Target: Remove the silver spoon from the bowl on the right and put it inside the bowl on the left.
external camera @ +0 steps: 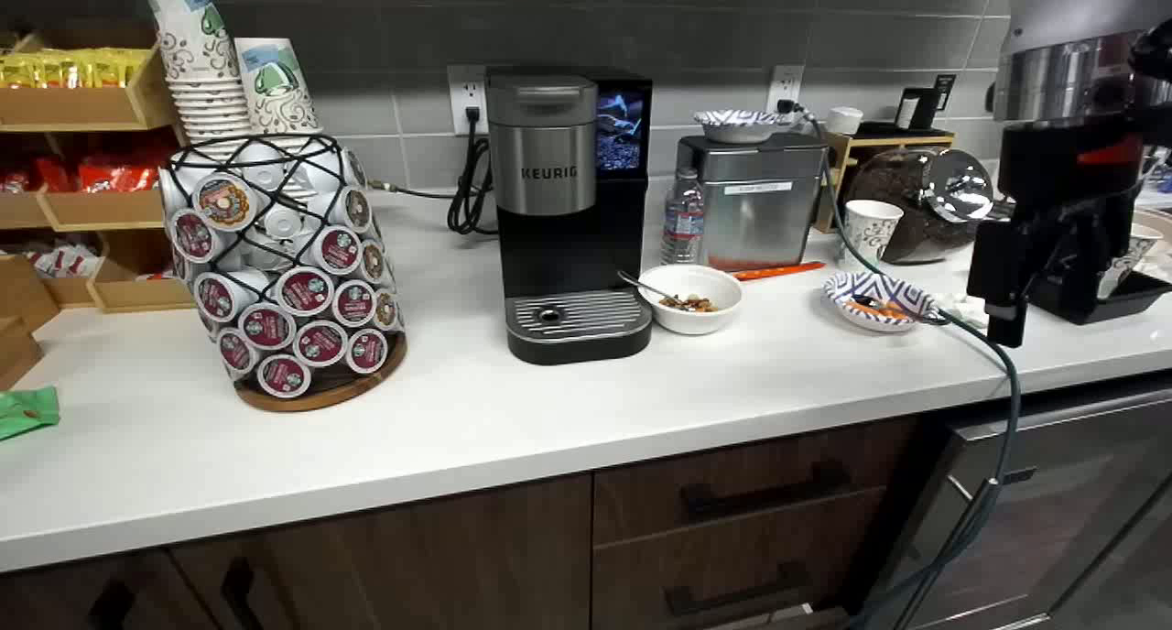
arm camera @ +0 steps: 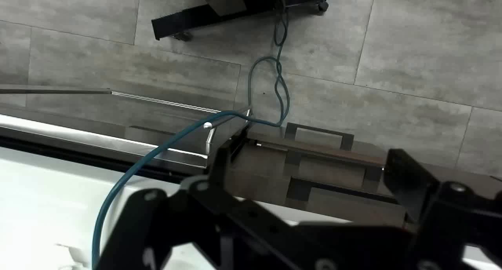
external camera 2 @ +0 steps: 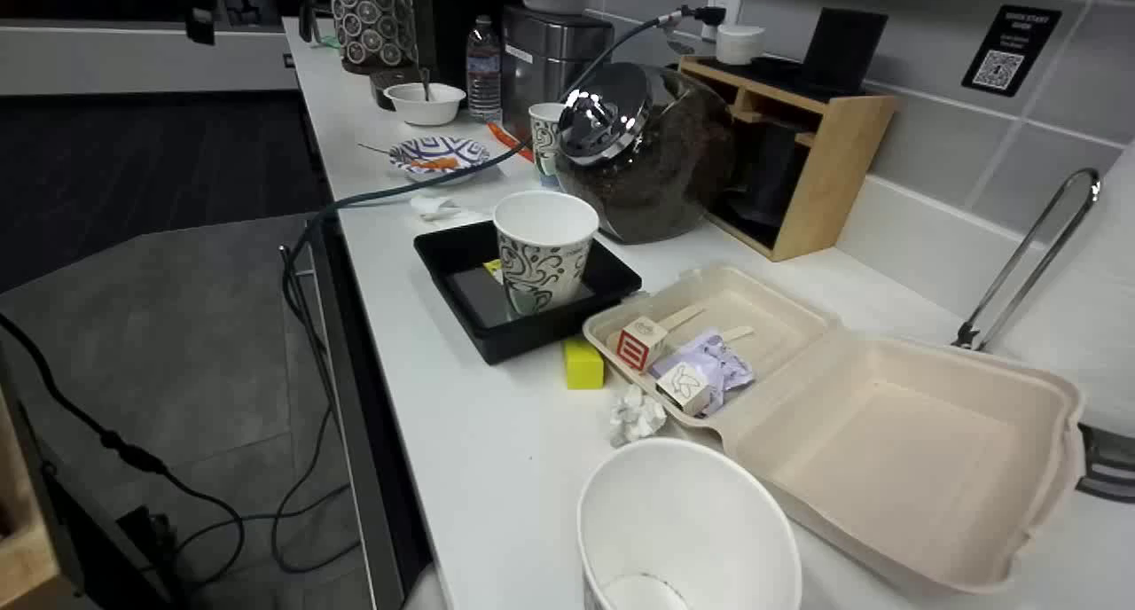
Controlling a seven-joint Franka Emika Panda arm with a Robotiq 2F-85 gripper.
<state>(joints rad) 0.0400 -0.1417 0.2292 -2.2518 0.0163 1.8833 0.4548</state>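
Note:
A white bowl (external camera: 723,291) holding brown bits stands beside the coffee maker, a silver handle (external camera: 641,287) leaning out of it. It also shows in an exterior view (external camera 2: 427,109). A blue-and-white patterned bowl (external camera: 902,291) sits to its right with orange pieces and a dark-looking utensil (external camera: 865,301). In an exterior view, this patterned bowl (external camera 2: 461,153) has a thin handle (external camera 2: 372,148) sticking out. My gripper (external camera: 1005,314) hangs to the right of the patterned bowl. In the wrist view, the gripper (arm camera: 313,172) is open, nothing between its fingers; both bowls are out of view.
A cable (external camera: 998,355) runs across the patterned bowl's edge and over the counter front. A coffee maker (external camera: 572,245), water bottle (external camera: 683,220), dark glass jar (external camera 2: 683,158), black tray (external camera 2: 479,326) with a paper cup (external camera 2: 541,264) and takeout box (external camera 2: 896,450) stand on the counter.

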